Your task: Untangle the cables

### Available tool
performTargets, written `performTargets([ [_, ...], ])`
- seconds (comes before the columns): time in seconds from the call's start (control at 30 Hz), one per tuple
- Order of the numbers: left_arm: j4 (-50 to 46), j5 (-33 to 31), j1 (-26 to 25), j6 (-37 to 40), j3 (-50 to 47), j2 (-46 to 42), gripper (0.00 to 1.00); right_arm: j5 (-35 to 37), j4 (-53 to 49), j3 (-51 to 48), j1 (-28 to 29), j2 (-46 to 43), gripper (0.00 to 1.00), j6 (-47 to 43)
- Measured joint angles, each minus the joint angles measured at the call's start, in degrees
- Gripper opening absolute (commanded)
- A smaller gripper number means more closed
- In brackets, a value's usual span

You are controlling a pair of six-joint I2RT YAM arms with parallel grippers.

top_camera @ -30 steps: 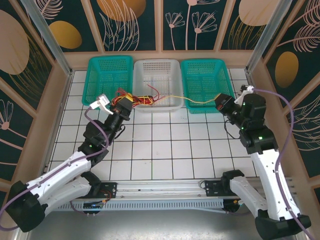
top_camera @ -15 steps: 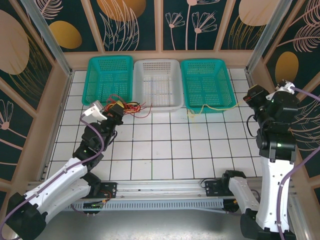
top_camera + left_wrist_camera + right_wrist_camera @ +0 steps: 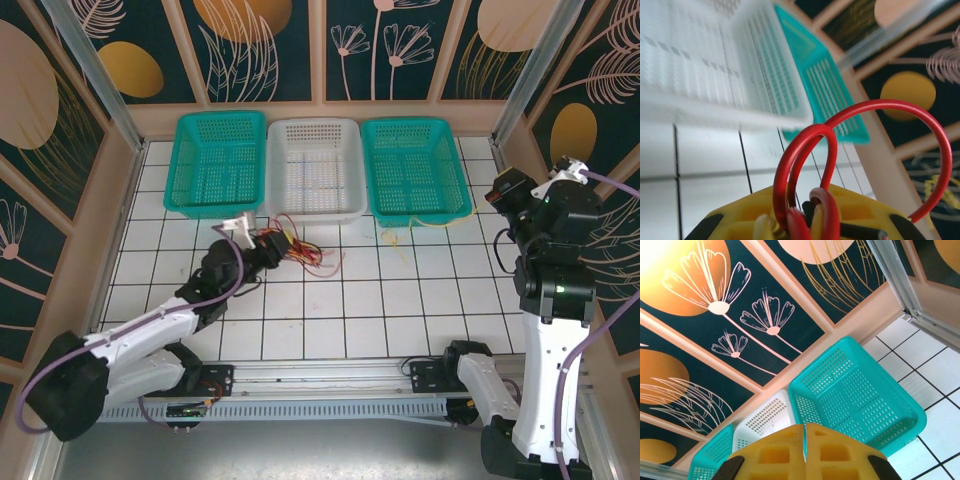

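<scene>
The left end effector (image 3: 266, 249) reaches low over the counter (image 3: 330, 310), in front of the white basket (image 3: 315, 170) and left of the counter's middle. It is clenched on a bundle of cables (image 3: 300, 252): red, yellow and black strands are pinched between its yellow fingers (image 3: 745, 212), and in the left wrist view two red loops (image 3: 812, 145) arch up out of the grip. From there the loose ends fan out to the right across the tiles, near the white basket's front wall but apart from it. A separate yellow cable (image 3: 430, 221) hangs along the front rim of the right teal basket (image 3: 413, 165), which stands toward the counter's far right corner, and one curled end lies on the tiles just in front of that basket. Whether the middle of this cable lies inside the basket or only along its rim is hard to tell from above. The left teal basket (image 3: 217, 160) stands toward the far left corner, just beside the white one. The right end effector (image 3: 499, 189) is raised at the counter's right edge, well apart from the bundle, but the yellow cable runs up to its fingers. Its yellow pads (image 3: 775, 455) are pressed together on the end of the yellow cable, and it faces the row of baskets and the patterned back wall (image 3: 740, 315).
</scene>
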Motion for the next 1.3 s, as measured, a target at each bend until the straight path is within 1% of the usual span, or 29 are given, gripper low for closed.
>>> performTargets([
  [0.07, 1.09, 1.81, -1.68, -1.31, 0.00, 2.45, 0.46, -0.63, -0.02, -0.33, 0.00, -0.02, 0.00, 0.00],
  [0.1, 1.49, 2.25, -2.23, -2.12, 0.02, 3.45, 0.84, -0.96, -0.07, -0.39, 0.00, -0.02, 0.00, 0.00],
  [0.13, 1.73, 2.58, -2.64, -2.73, 0.04, 4.17, 0.98, -1.05, -0.04, -0.44, 0.00, -0.02, 0.00, -0.02],
  [0.23, 1.20, 3.30, -3.52, -3.91, 0.11, 5.25, 0.99, -1.31, -0.07, -0.48, 0.00, -0.02, 0.00, -0.09],
  [0.33, -4.17, 2.32, -3.72, -4.20, 1.60, 4.44, 0.99, -1.79, -0.07, -0.48, 0.00, -0.02, 0.00, -0.46],
  [0.6, -25.51, -7.13, -3.76, -4.07, 7.41, 0.15, 0.99, -4.90, 0.00, -0.74, 0.00, -0.02, 0.00, -1.38],
  [0.73, -35.65, -14.19, -3.74, -3.41, 11.28, -1.86, 0.99, -8.50, 0.46, -1.31, 0.00, -0.02, 0.00, -1.51],
  [0.83, -39.65, -18.95, -3.58, -1.03, 14.16, -4.96, 0.99, -11.69, 1.38, -1.88, 0.00, -0.02, 0.00, -1.53],
  [0.9, -39.58, -19.91, -3.52, 2.08, 16.22, -6.69, 0.93, -14.14, 1.73, -2.16, 0.09, -0.02, 0.00, -1.55],
  [0.97, -36.72, -18.36, -3.52, 7.65, 18.10, -8.46, 0.88, -16.57, 2.25, -2.49, 0.31, -0.02, 0.00, -1.53],
  [1.03, -33.33, -14.93, -3.52, 12.76, 19.78, -9.25, 0.86, -18.49, 2.69, -2.75, 0.81, 0.00, 0.00, -1.53],
  [1.13, -27.30, -5.81, -3.52, 19.91, 22.95, -8.20, 0.92, -21.14, 3.82, -3.48, 1.90, 0.04, 0.00, -1.49],
  [1.23, -22.58, 5.86, -3.56, 24.44, 27.50, -3.58, 0.91, -23.45, 5.22, -4.22, 3.15, 0.33, 0.00, -1.27],
  [1.3, -20.76, 11.96, -4.02, 26.67, 30.47, 0.42, 0.91, -24.44, 6.19, -4.46, 4.28, 0.79, 0.00, -1.03],
])
